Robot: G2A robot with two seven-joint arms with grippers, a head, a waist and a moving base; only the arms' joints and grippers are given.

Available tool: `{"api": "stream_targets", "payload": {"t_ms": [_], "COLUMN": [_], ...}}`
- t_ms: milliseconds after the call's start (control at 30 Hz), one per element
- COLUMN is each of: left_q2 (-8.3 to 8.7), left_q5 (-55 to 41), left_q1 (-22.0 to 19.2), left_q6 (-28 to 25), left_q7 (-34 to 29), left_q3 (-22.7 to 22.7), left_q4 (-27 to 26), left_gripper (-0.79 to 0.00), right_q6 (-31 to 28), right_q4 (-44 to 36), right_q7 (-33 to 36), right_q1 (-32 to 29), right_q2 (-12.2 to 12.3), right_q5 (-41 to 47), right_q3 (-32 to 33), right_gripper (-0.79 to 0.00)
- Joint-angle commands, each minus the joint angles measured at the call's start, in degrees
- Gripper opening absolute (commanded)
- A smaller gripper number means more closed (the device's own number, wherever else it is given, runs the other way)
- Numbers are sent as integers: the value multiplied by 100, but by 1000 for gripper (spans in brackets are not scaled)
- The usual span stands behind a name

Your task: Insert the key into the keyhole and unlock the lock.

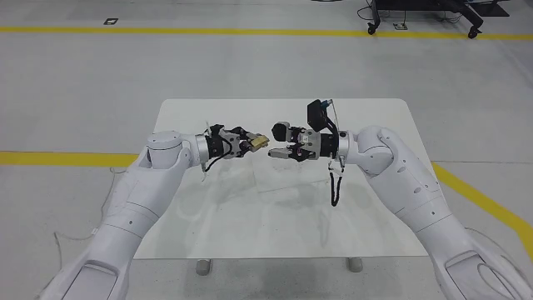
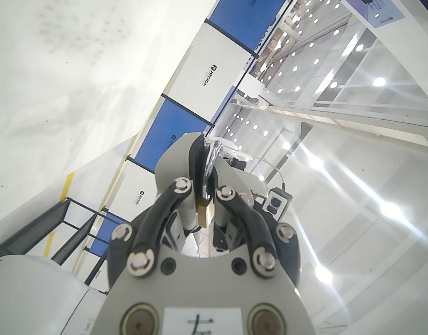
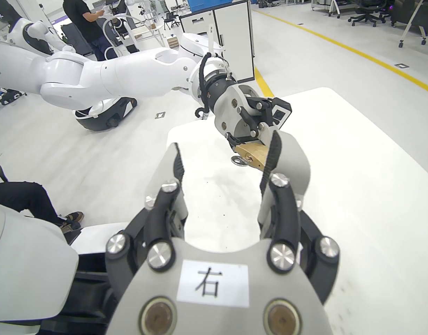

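Observation:
A brass padlock (image 1: 260, 141) hangs in the air over the middle of the white table (image 1: 375, 217), with my left gripper (image 1: 247, 142) shut on it. In the left wrist view the brass body (image 2: 202, 212) sits between the fingers and its silver shackle (image 2: 213, 160) pokes out past the tips. A silver key (image 3: 240, 162) sticks out of the padlock (image 3: 254, 153) at the end facing my right arm. My right gripper (image 3: 225, 156) stands open just short of the key, one finger (image 3: 275, 151) overlapping the lock's edge; from above the right gripper (image 1: 276, 142) faces the left one.
Both arms hover above the table's far half. A black cable (image 1: 333, 185) dangles from the right wrist. The table's edges (image 3: 374, 116) drop to open floor with yellow lines.

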Motion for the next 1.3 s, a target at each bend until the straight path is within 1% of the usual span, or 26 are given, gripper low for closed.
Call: {"api": "stream_targets", "payload": {"t_ms": [0, 67, 133, 200, 233, 300, 333, 433, 467, 533, 600, 667, 800, 900, 1100, 1267], "left_q2": [2, 9, 21, 37, 45, 55, 59, 71, 76, 85, 90, 94, 94, 94, 91, 87], "left_q5": [92, 119, 41, 5, -12, -41, -34, 34, 88, 201, 240, 353, 402, 433, 565, 626], "left_q1": [9, 57, 113, 157, 173, 205, 223, 271, 281, 306, 334, 344, 366, 373, 375, 377], "left_q6": [-216, -429, -607, -720, -767, -842, -888, -982, -993, -1020, -1017, -1023, -1009, -1012, -997, -961], "left_q7": [149, 217, 184, 167, 169, 180, 195, 284, 327, 415, 443, 514, 554, 575, 648, 704], "left_q3": [-23, -72, -165, -250, -291, -357, -378, -421, -428, -435, -440, -427, -421, -426, -393, -382], "left_q4": [-44, -112, -168, -200, -216, -254, -277, -346, -372, -432, -474, -519, -564, -581, -613, -617], "left_gripper": [-785, -785, -785, -785, -785, -785, -785, -785, -785, -785, -785, -785, -785, -785, -785, -785], "right_q6": [0, 97, 23, 194, 310, 602, 854, 1695, 1917, 2187, 2473, 2826, 3327, 3568, 3773, 3901], "right_q4": [0, -210, -387, -594, -741, -1025, -1184, -1551, -1614, -1649, -1690, -1742, -1856, -1941, -2125, -2222], "right_q7": [0, -141, -390, -533, -647, -935, -1122, -1624, -1769, -2070, -2233, -2238, -2262, -2241, -2089, -1931], "right_q1": [0, -34, -136, -186, -233, -327, -396, -625, -675, -732, -773, -815, -916, -996, -1123, -1196], "right_q2": [0, 3, 6, 11, 6, 4, 0, -27, -39, -59, -73, -89, -118, -125, -131, -149], "right_q5": [0, -278, -623, -1263, -1592, -2362, -2832, -4228, -4558, -4921, -5284, -5596, -5953, -6155, -6425, -6611], "right_q3": [0, 49, 93, 133, 129, 141, 131, -79, -159, -258, -335, -392, -462, -461, -445, -468], "right_gripper": [0, 0, 0, 0, -86, -345, -419, -409, -400, -403, -416, -428, -456, -462, -483, -576]}}
